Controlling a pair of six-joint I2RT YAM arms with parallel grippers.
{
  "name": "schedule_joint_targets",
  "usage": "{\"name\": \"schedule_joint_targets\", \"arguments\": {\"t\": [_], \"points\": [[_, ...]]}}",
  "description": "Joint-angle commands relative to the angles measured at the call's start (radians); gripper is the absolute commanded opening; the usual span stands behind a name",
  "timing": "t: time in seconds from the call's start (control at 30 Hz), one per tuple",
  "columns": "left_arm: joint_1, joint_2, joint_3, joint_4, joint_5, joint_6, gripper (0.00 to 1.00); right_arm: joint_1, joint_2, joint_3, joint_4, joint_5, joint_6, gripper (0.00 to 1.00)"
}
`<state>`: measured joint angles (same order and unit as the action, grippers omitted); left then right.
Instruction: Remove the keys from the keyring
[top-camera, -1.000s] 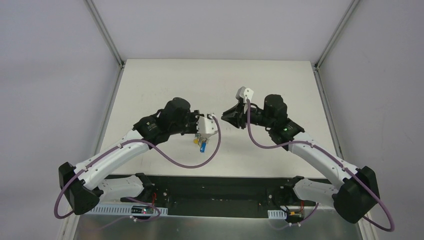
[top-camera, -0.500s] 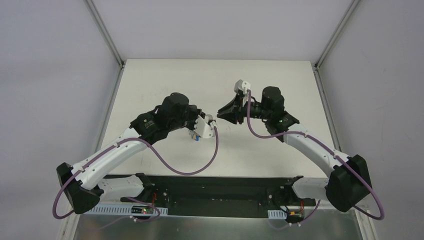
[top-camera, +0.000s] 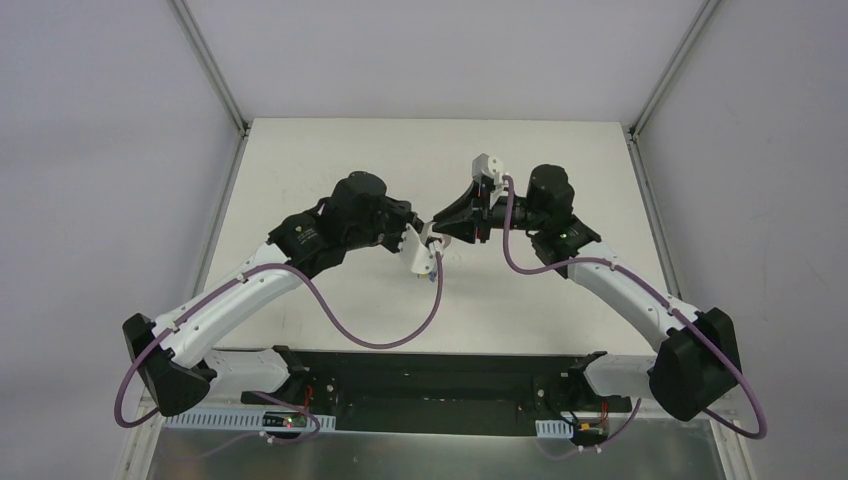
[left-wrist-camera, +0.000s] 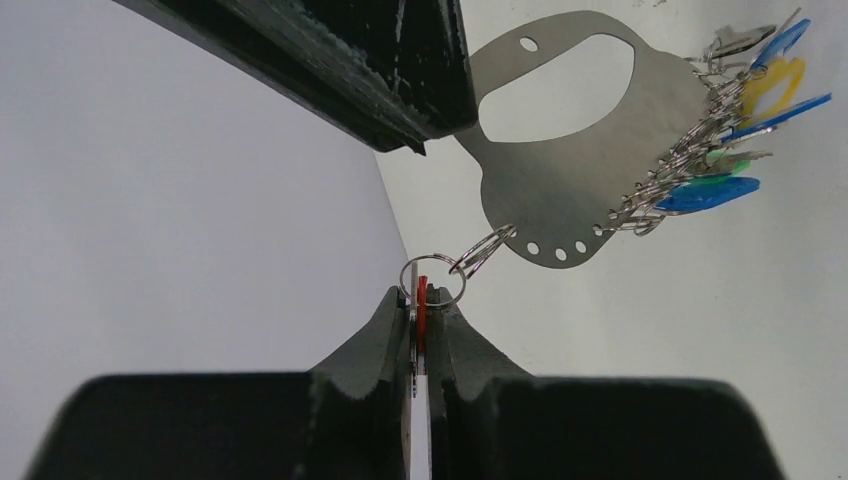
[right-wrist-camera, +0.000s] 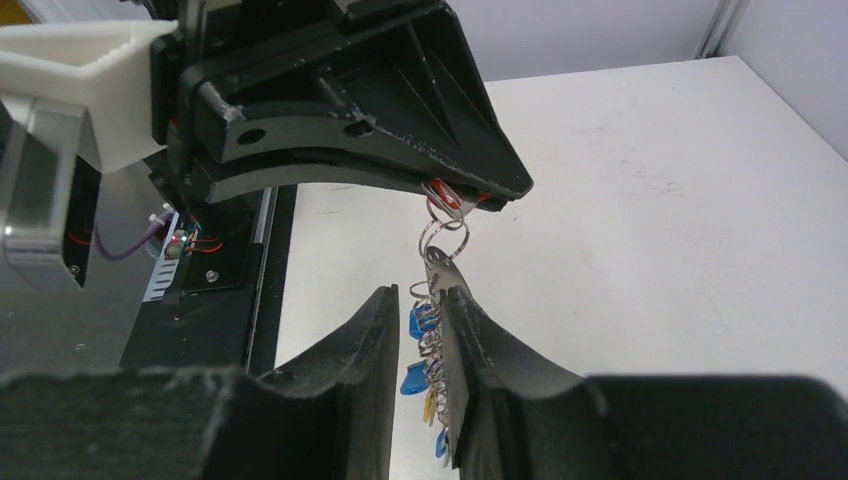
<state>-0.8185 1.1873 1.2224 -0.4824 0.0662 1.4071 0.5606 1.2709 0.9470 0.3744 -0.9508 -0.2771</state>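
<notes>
Above mid-desk (right-wrist-camera: 700, 200), off the surface: left gripper (left-wrist-camera: 428, 303) clenched on a red key (right-wrist-camera: 455, 198). We note its small ring (left-wrist-camera: 432, 283) links to the keyring (left-wrist-camera: 580, 190), which hangs below with the other keys (left-wrist-camera: 735, 110) bunched along one edge. Just beyond, right gripper (right-wrist-camera: 420, 295) straddles the keyring; we cannot tell whether it pinches.

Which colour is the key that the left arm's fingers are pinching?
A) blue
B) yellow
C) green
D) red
D: in the left wrist view, the left fingers are shut on a red key. The other keys, which are blue, yellow and green, hang free along the far edge of the keyring.
</notes>
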Motion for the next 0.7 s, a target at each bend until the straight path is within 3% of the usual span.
{"name": "schedule_joint_targets", "arguments": {"t": [0.0,0.27,0.67], "points": [[-0.007,-0.008,0.056,0.056,0.073,0.046,0.0,-0.011,-0.018,0.0,0.07,-0.03,-0.037,0.28],[-0.006,-0.015,0.064,0.062,0.117,0.072,0.0,-0.051,0.005,0.035,0.072,0.081,0.006,0.28],[-0.006,-0.01,0.071,0.08,0.153,0.081,0.0,-0.057,0.12,0.084,0.068,0.081,0.024,0.28]]}}
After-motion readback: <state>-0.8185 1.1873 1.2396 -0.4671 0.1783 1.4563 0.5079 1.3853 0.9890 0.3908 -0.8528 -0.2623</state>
